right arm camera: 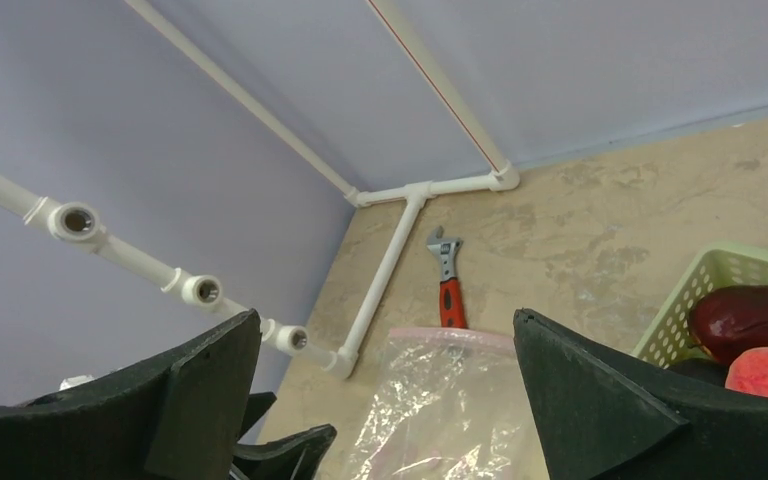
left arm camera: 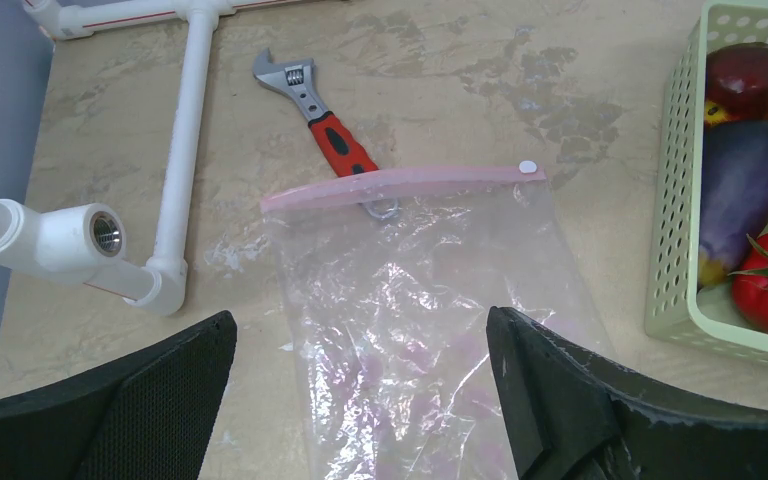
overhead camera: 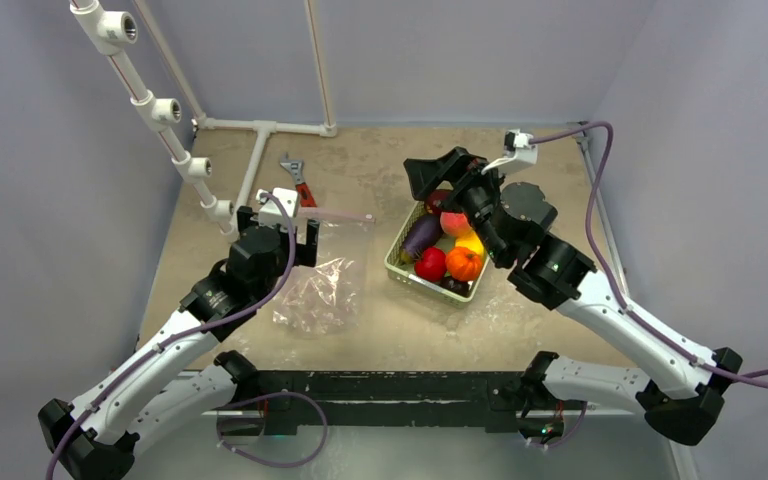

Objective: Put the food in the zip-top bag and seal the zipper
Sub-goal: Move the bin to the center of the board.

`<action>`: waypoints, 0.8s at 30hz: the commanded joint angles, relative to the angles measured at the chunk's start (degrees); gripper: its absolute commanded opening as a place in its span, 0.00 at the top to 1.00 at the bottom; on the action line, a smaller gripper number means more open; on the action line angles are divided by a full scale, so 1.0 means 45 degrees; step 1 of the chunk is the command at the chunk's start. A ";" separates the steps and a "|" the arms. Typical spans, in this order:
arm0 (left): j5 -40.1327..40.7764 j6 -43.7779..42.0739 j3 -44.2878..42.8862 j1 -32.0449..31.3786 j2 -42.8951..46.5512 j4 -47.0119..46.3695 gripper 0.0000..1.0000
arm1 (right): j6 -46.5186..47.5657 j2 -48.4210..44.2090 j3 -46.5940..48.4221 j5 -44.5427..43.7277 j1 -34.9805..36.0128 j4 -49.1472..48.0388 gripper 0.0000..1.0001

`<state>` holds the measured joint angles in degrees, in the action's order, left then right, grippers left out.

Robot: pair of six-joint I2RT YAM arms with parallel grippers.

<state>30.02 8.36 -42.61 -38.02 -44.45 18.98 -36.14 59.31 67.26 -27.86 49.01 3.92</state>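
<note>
The clear zip-top bag [overhead camera: 325, 280] lies flat and empty on the table, its pink zipper [overhead camera: 342, 215] at the far edge. In the left wrist view the bag [left arm camera: 430, 330] is between and beyond my open fingers, and the zipper [left arm camera: 405, 185] has a white slider at its right end. The food sits in a pale green basket [overhead camera: 397, 262]: purple eggplant [overhead camera: 422, 235], red tomato [overhead camera: 430, 263], orange pumpkin piece [overhead camera: 464, 263], yellow pepper [overhead camera: 471, 241], dark round one [overhead camera: 436, 198]. My left gripper [overhead camera: 278, 232] hovers open over the bag's left side. My right gripper [overhead camera: 438, 175] is open and empty above the basket's far end.
A red-handled wrench [overhead camera: 300, 185] lies just behind the zipper, its end touching the strip [left arm camera: 325, 125]. A white PVC pipe frame [overhead camera: 160, 110] runs along the left and back of the table. Walls close in on three sides.
</note>
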 commanded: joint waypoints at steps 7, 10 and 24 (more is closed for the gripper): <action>-0.0114 0.0145 -0.0365 -0.0062 0.0053 -0.0220 0.06 | 0.0296 0.0786 0.0525 0.0600 0.0024 -0.0176 0.01; -0.0128 0.0134 -0.0375 -0.0047 0.0134 -0.0243 0.06 | 0.0541 0.1040 0.0515 0.0956 0.0020 -0.0332 0.01; -0.0125 0.0144 -0.0375 -0.0062 0.0302 -0.0256 0.07 | 0.0497 0.4137 0.2140 0.1108 0.0016 0.1358 0.07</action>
<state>29.80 8.36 -42.61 -38.02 -44.01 18.98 -33.67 74.54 73.45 -22.94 49.01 6.31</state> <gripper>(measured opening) 0.938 0.942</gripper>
